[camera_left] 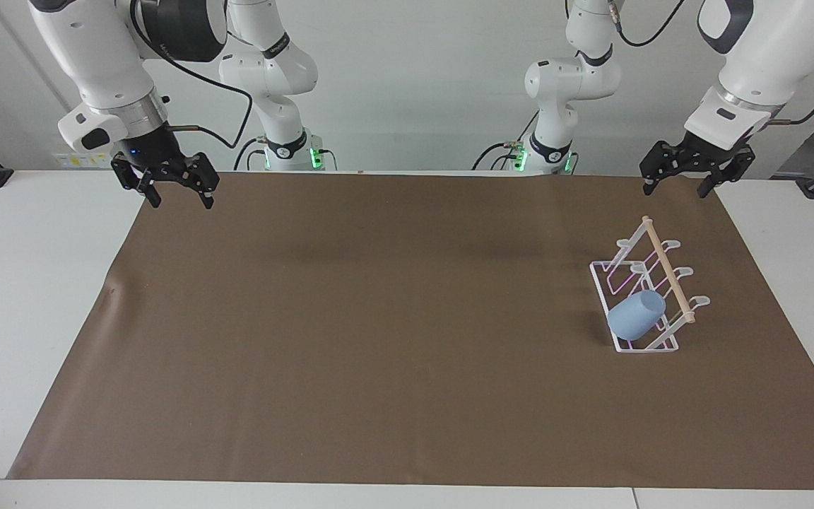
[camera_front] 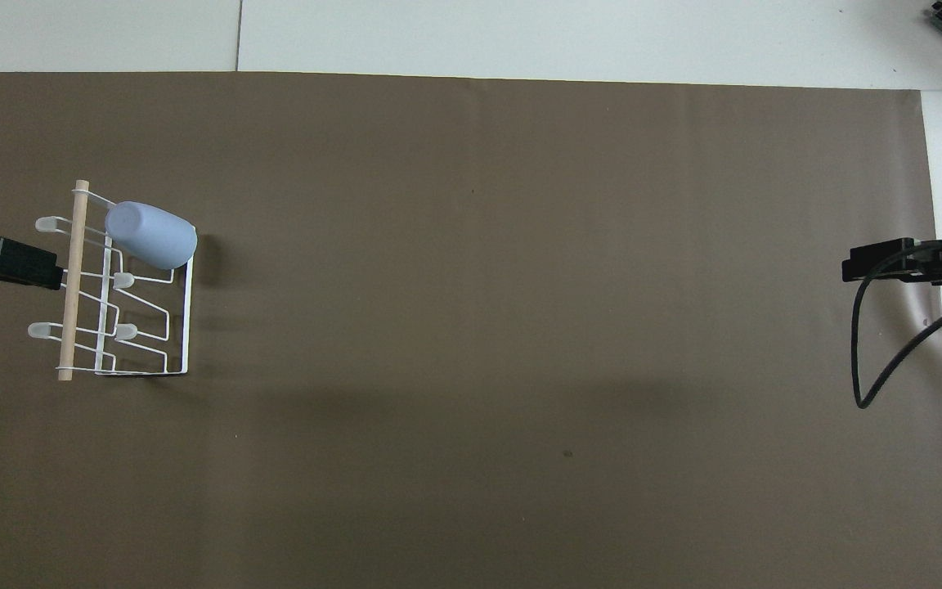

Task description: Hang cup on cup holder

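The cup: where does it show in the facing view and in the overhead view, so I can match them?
Facing view: the cup sits at the picture's right, on the cup holder, at its end farther from the robots.
Overhead view: the cup sits at the picture's left, on the rack's upper end.
Shared landmark: the holder's wooden dowel.

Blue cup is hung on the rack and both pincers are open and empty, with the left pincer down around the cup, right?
Not quite. The facing view shows the left pincer raised clear of the cup, over the mat's edge nearest the robots. The rest holds: the cup is on the rack, and the right pincer is open and empty too.
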`<state>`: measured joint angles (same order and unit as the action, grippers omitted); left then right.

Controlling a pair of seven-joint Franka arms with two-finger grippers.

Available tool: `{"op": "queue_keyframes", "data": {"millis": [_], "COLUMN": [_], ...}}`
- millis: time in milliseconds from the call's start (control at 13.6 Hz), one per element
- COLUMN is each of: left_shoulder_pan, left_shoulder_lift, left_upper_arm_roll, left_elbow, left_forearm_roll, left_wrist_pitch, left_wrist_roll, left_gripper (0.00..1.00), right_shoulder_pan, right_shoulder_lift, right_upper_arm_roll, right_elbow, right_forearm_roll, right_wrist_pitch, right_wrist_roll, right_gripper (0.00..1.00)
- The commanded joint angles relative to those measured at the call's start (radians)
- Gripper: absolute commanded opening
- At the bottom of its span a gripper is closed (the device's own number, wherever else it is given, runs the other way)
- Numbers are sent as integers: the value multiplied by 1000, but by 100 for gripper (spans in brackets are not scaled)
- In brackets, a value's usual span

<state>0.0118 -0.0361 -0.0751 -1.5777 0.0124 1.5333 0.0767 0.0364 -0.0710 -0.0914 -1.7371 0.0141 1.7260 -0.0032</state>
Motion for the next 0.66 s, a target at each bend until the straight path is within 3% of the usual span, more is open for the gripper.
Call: {"op": "queue_keyframes", "data": {"millis": [0,588], "left_shoulder_pan": [5,8], "left_shoulder_lift": [-1,-25], "left_upper_arm_roll": [-5,-2], "left_elbow": [13,-18], "left_forearm_roll": [-15,-15], "left_wrist_pitch": [-10,-21], "left_wrist_roll": [18,25], "left_gripper": [100,100], "right_shoulder_pan": [2,2], "right_shoulder_lift": [-18,-18], "right_upper_arm_roll": [-2,-1], "right_elbow": [-13,-13], "right_forearm_roll": [14,12], "right_wrist_pitch": [-9,-9], "right_wrist_roll": [15,15], "right_gripper": [100,100]}}
